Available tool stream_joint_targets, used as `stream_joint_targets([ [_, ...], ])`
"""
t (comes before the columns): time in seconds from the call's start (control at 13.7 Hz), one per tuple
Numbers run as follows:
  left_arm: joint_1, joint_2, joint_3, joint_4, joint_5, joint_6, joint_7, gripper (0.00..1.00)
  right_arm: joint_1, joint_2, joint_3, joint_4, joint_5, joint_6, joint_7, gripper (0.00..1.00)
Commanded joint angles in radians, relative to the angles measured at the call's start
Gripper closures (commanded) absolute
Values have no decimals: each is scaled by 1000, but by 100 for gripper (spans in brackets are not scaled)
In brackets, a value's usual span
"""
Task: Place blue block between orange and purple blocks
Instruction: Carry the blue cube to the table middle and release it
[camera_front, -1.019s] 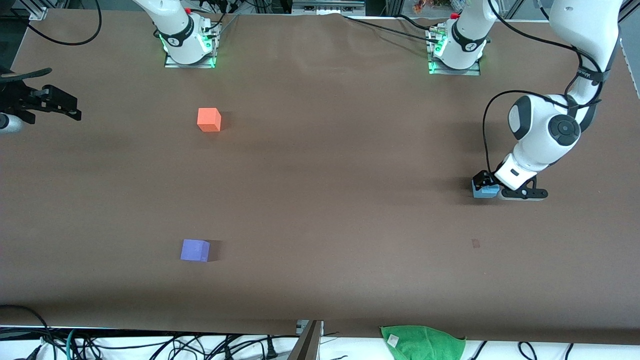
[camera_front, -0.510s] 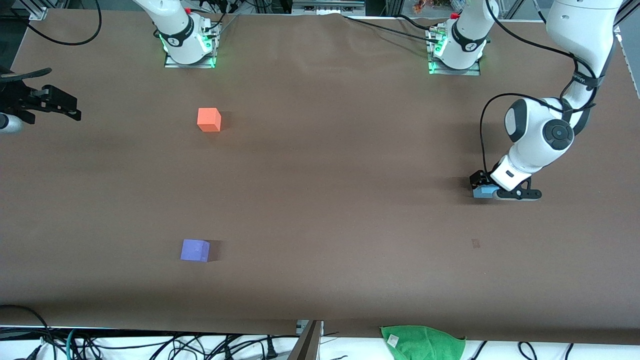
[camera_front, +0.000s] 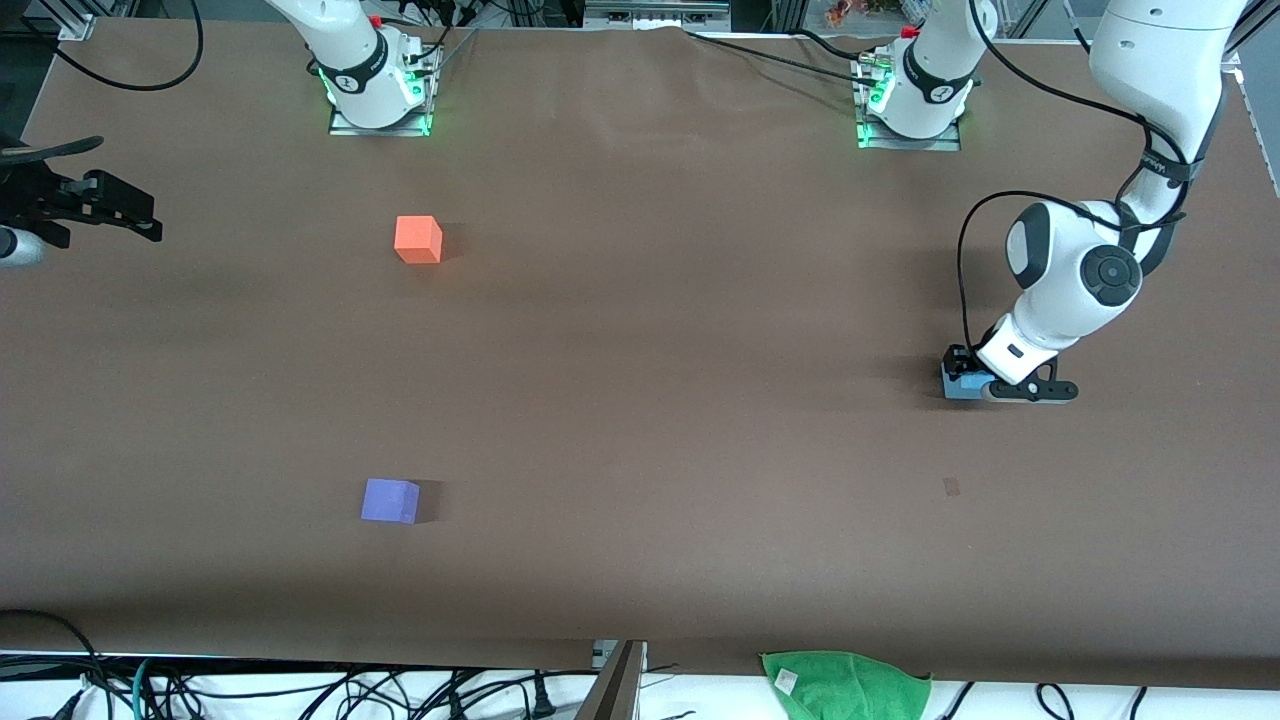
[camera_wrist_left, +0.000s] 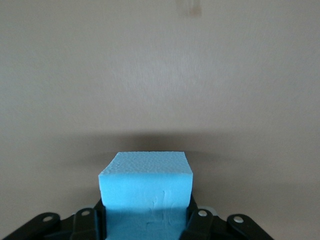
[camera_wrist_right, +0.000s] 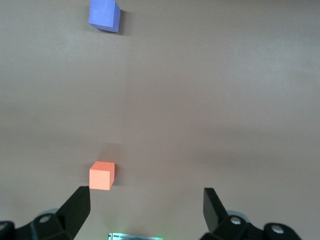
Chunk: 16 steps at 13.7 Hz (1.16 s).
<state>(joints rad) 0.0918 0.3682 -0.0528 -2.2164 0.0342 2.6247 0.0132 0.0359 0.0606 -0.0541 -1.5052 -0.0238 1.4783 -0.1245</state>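
The blue block (camera_front: 960, 389) sits on the brown table toward the left arm's end, and my left gripper (camera_front: 972, 376) is shut on it. In the left wrist view the blue block (camera_wrist_left: 146, 182) fills the space between the black fingers (camera_wrist_left: 199, 226). The orange block (camera_front: 418, 240) lies toward the right arm's end of the table, and the purple block (camera_front: 390, 500) lies nearer to the front camera than it. My right gripper (camera_front: 148, 222) waits open at the right arm's end of the table. The right wrist view shows the orange block (camera_wrist_right: 102, 176), the purple block (camera_wrist_right: 104, 15) and the open right gripper (camera_wrist_right: 147, 202).
A green cloth (camera_front: 845, 685) lies over the table's front edge. Cables (camera_front: 300, 690) hang along that edge. The arm bases (camera_front: 378, 95) stand at the back. A small dark mark (camera_front: 951, 487) shows on the table surface between the blue block and the front edge.
The left gripper's fingers have closed on the blue block, and the left arm has settled slightly lower over it. The right arm and the other blocks have not moved.
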Motion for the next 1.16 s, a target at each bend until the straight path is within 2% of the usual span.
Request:
stream_joint_targets([
  [0.0,-10,-83,-36,94,-8,-244,-2,89,-10,2,3,10,4,0,-12,0],
  [0.22,-12,-81,-128,278,-11,-593,-71,90,-8,2,3,10,4,0,-12,0],
  [0.36,-12,-81,-230,326,-11,-655,-184,91,-10,2,3,8,2,0,-15,0],
  [0.51,-24,-54,-347,369,-11,-654,-315,90,-10,2,3,10,2,0,-14,0],
  [0.58,-50,-16,-379,392,-11,-646,-364,90,-10,2,3,10,2,0,-14,0],
  [0.87,-234,153,-394,545,-10,-626,-585,90,-10,4,3,8,5,0,-10,0],
  [1.09,-337,269,-392,563,-2,-456,-648,90,-5,4,3,10,5,2,2,0],
])
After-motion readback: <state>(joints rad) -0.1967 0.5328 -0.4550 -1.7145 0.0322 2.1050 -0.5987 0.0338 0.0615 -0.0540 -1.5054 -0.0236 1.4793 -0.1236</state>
